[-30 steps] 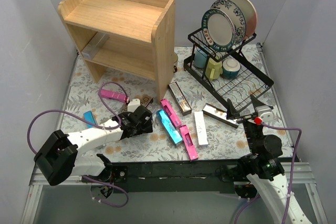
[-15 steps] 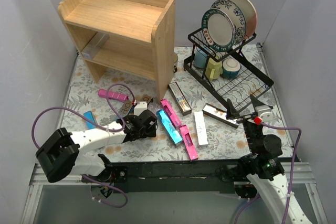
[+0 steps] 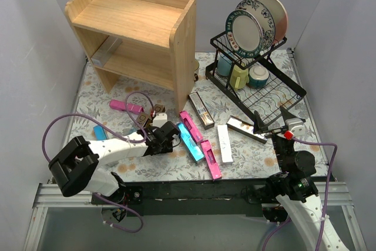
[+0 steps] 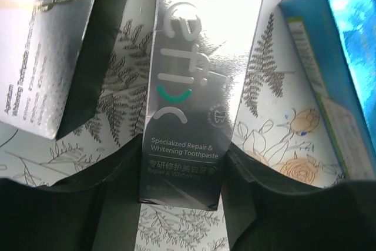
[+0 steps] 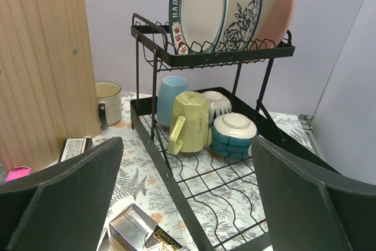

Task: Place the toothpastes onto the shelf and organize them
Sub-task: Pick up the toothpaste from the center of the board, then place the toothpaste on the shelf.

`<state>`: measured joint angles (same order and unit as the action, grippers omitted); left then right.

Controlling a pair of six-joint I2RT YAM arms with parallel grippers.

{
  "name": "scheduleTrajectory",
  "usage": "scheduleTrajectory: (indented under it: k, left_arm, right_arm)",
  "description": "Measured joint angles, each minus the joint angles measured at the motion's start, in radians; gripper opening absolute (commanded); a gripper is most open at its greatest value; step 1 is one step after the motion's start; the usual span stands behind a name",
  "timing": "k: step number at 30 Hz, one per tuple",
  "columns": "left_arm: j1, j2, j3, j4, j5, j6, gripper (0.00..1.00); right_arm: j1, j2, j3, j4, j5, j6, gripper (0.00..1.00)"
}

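Since the silver carton (image 4: 187, 104), laid flat on the floral mat (image 4: 264, 107) between the closed jaws of the left gripper (image 4: 181, 174), is judged light, glossy and crushable, a gentle pinch across its long sides is advised, while the right gripper (image 5: 187, 163) is held open and empty.

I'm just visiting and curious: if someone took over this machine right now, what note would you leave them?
Left gripper: closed, jaws gripping a silver box on the table.
Right gripper: open, empty, by the dish rack.
Shelf: top bare; one silvery box seems to lie on the lower level.
To do: pink box, blue box, white box and others lie loose on the table.
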<state>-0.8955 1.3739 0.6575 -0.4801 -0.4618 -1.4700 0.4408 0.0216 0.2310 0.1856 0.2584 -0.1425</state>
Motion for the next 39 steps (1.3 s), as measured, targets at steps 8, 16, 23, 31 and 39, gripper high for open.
scheduleTrajectory:
  k: [8,16,23,31,39]
  left_arm:
    - [-0.004,-0.114,0.048,-0.21,0.041,-0.065,0.29]
    - [-0.004,-0.241,0.283,-0.411,0.021,-0.089,0.22]
    - [0.036,-0.275,0.446,-0.491,-0.031,-0.013,0.22]
    - [0.295,-0.29,0.521,-0.389,0.047,0.264,0.22]
    - [0.475,-0.23,0.593,-0.193,0.167,0.559,0.24]
  right_arm:
    - [0.0,0.0,0.0,0.0,0.0,0.0,0.98]
    - [0.0,0.0,0.0,0.001,-0.001,0.0,0.99]
    - [0.0,0.0,0.0,0.001,-0.004,0.0,0.98]
    - [0.0,0.0,0.0,0.001,-0.007,0.0,0.98]
    - [0.0,0.001,0.0,0.001,-0.008,0.0,0.98]
